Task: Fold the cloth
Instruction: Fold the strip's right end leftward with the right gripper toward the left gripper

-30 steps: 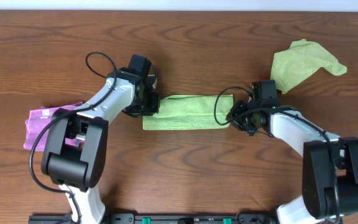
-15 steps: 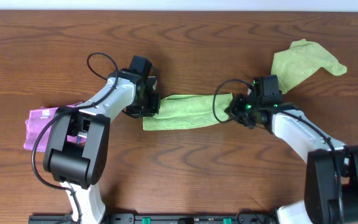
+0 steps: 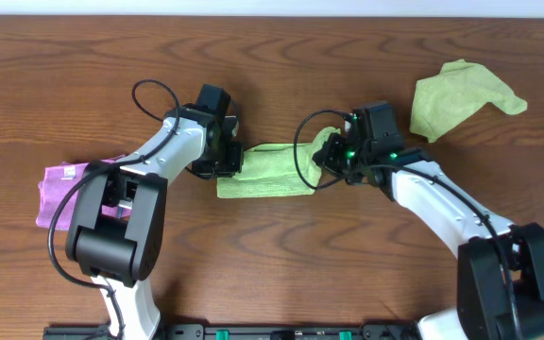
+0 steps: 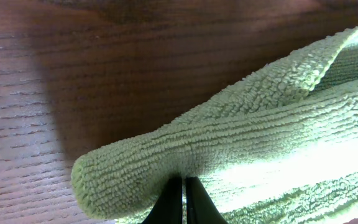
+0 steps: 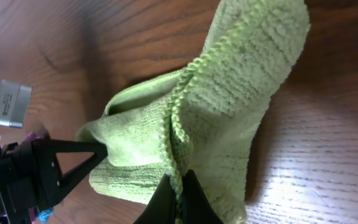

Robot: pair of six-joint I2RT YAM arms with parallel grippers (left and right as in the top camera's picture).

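Note:
A green cloth (image 3: 267,171) lies as a long folded strip in the middle of the table. My left gripper (image 3: 230,161) is shut on its left end, pressed low at the table; the left wrist view shows the rolled edge of the green cloth (image 4: 241,137) pinched between the fingers (image 4: 183,186). My right gripper (image 3: 331,154) is shut on the cloth's right end and holds it lifted and curled back toward the left. In the right wrist view the hem of the green cloth (image 5: 229,106) runs between the fingers (image 5: 179,186).
A second green cloth (image 3: 459,96) lies crumpled at the back right. A pink folded cloth (image 3: 69,187) lies at the left, partly under the left arm. The left arm also shows in the right wrist view (image 5: 23,162).
My right gripper has carried the cloth's right end to the left, raising it so that the strip looks shorter. The left gripper has stayed in place.

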